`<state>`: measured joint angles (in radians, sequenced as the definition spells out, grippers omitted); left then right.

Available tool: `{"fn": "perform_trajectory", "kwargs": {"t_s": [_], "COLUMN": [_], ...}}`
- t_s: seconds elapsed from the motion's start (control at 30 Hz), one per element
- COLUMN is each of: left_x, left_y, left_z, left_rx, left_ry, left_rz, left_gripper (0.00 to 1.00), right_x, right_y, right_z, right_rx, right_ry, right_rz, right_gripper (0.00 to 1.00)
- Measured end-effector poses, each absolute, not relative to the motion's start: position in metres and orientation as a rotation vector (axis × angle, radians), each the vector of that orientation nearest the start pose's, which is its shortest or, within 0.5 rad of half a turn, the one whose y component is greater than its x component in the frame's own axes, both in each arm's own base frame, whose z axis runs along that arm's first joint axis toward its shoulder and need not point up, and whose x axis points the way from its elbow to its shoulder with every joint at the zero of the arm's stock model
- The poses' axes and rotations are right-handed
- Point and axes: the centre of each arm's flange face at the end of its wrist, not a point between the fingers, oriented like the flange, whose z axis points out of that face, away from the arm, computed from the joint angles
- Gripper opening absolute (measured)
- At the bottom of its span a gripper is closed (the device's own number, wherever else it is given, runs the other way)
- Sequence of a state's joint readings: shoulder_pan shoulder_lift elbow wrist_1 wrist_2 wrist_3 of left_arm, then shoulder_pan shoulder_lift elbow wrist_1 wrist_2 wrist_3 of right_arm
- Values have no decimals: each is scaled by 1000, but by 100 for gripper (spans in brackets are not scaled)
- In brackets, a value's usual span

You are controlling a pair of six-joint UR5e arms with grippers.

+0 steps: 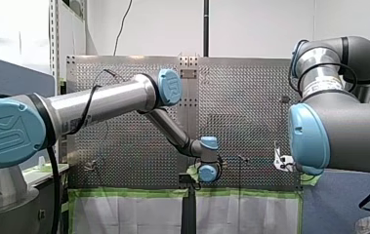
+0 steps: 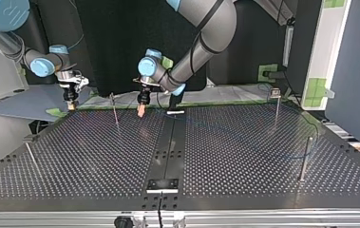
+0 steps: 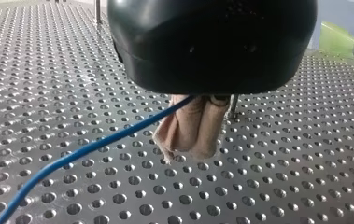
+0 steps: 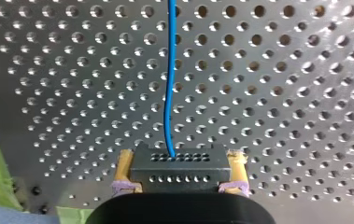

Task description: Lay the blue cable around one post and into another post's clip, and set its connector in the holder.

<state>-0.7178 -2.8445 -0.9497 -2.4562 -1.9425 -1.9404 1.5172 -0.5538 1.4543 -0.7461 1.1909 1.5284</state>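
Observation:
In the left wrist view my left gripper (image 3: 191,151) is shut, its beige pads (image 3: 184,130) pinching the blue cable (image 3: 86,151), which trails away low over the perforated table (image 3: 282,177). In the right wrist view my right gripper (image 4: 181,159) is shut on the black connector (image 4: 179,175) between yellow pads, and the cable (image 4: 167,93) runs straight ahead from it. In the top view my left gripper (image 2: 141,111) hangs over the table's far edge near the middle. My right gripper (image 2: 71,105) is further to that view's left.
Thin posts stand on the table: one (image 2: 115,108) beside my left gripper, one with a clip on top (image 2: 276,107) at the far right, one (image 2: 305,159) at the near right, one leaning (image 2: 30,154) at the left. A black holder block (image 2: 163,184) sits front centre.

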Motion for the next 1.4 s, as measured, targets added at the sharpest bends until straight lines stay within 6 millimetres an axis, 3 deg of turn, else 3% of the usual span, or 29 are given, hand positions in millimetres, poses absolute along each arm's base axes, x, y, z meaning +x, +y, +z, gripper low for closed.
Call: {"fn": "perform_trajectory", "kwargs": {"t_s": [0.03, 0.07, 0.1, 0.17, 0.2, 0.23, 0.63, 1.03, 1.4], "left_x": [549, 549, 549, 547, 546, 545, 514, 489, 470], "left_y": [-608, -608, -608, -607, -606, -605, -610, -598, -598], "left_z": [-48, -49, -49, -51, -53, -55, -68, -42, -38], "left_rx": [-27, -26, -25, -17, -10, -1, 191, 355, 444], "left_ry": [1570, 1572, 1573, 1583, 1590, 1598, 1704, 1778, 1779], "left_rz": [-574, -574, -574, -573, -573, -573, -550, -476, -422], "left_gripper": [3, 25, 25, 64, 64, 99, 99, 99, 99], "right_x": [134, 134, 134, 135, 135, 135, 139, 141, 142], "right_y": [-689, -689, -688, -688, -687, -687, -686, -685, -685], "right_z": [-34, -35, -35, -35, -35, -35, -36, -37, -37], "right_rx": [1568, 1571, 1574, 1577, 1579, 1580, 1585, 1590, 1592], "right_ry": [-1138, -1140, -1142, -1143, -1144, -1145, -1147, -1149, -1149], "right_rz": [1369, 1368, 1366, 1364, 1363, 1362, 1364, 1365, 1368], "right_gripper": [0, 0, 0, 0, 0, 0, 0, 0, 0]}}
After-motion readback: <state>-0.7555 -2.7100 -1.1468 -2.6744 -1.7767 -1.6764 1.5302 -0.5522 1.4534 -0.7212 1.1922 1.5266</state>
